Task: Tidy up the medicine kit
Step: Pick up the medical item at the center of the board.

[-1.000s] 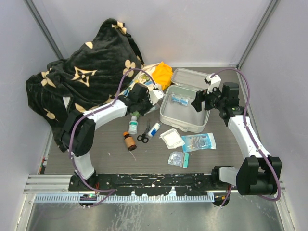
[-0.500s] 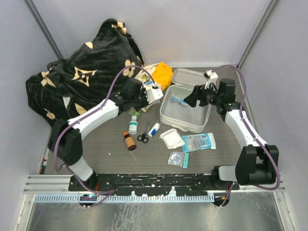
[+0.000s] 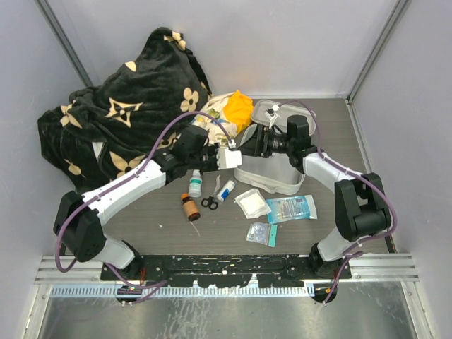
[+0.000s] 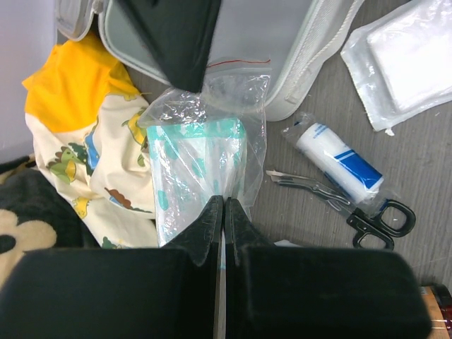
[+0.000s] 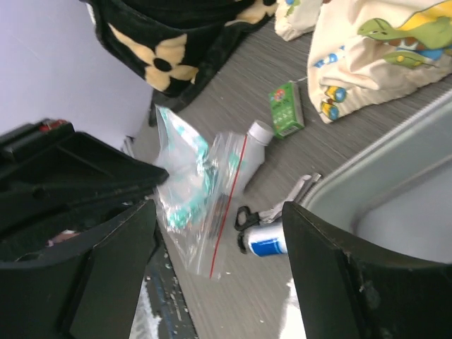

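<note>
The left gripper [image 4: 222, 206] is pinching the edge of a clear zip bag [image 4: 201, 152] with teal-printed contents, and its jaws are pressed together on the plastic. It is holding the bag just beside the left wall of the open medicine kit [image 3: 281, 185], which is lying toward the back of the table. The right gripper [image 5: 219, 212] is standing with its jaws wide apart around the bag and is gripping nothing.

I think the risk is in the handover. The plastic is looking thin and slippery, so an early release may be dropping the bag near the scissors [image 4: 357, 208]. The two grippers are also very near each other, so their fingers may be colliding.
</note>
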### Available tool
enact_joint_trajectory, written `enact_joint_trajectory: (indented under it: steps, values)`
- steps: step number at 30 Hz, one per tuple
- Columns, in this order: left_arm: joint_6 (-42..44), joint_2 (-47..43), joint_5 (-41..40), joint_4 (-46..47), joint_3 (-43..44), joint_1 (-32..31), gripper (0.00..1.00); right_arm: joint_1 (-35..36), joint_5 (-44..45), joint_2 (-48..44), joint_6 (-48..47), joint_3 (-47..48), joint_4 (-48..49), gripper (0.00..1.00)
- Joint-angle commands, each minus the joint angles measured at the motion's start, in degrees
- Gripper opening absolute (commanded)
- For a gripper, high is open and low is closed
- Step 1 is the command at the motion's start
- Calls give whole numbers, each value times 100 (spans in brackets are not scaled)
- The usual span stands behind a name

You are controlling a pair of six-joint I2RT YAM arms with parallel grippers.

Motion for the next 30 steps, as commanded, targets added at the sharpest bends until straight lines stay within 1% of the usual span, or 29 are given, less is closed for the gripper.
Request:
enact_joint_trajectory:
  steps: [1, 4, 6, 10, 12, 14, 16, 17, 21, 23, 26, 30]
  values:
    - [117, -341, 168, 122, -49, -127, 0, 88, -427, 176, 989, 78, 1352, 76]
    - [102, -394, 163, 179, -102, -158, 0, 164, -561, 295, 1235, -13, 1715, 70]
    - [103, -392, 137, 221, -141, -167, 0, 209, -600, 344, 1378, -70, 1933, 64]
    - [101, -387, 62, 320, -194, -173, 0, 246, -649, 432, 1445, -77, 2007, 49]
    - [105, -393, 15, 388, -245, -174, 0, 240, -665, 451, 1429, -82, 1999, 45]
    - [107, -413, -19, 447, -289, -178, 0, 242, -676, 485, 1417, -113, 1987, 46]
    - [114, -449, -52, 523, -355, -173, 0, 241, -683, 513, 1372, -144, 1951, 53]
    - [117, -468, -57, 567, -391, -176, 0, 250, -674, 522, 1316, -153, 1908, 55]
    - [162, -510, -97, 670, -494, -178, 0, 263, -645, 555, 1136, -164, 1729, 61]
    - [167, -523, -113, 693, -517, -173, 0, 269, -654, 586, 1044, -145, 1618, 63]
    - [167, -521, -129, 704, -514, -178, 0, 314, -674, 626, 1001, -181, 1595, 62]
    - [189, -525, -165, 710, -551, -171, 0, 396, -753, 664, 935, -201, 1612, 51]
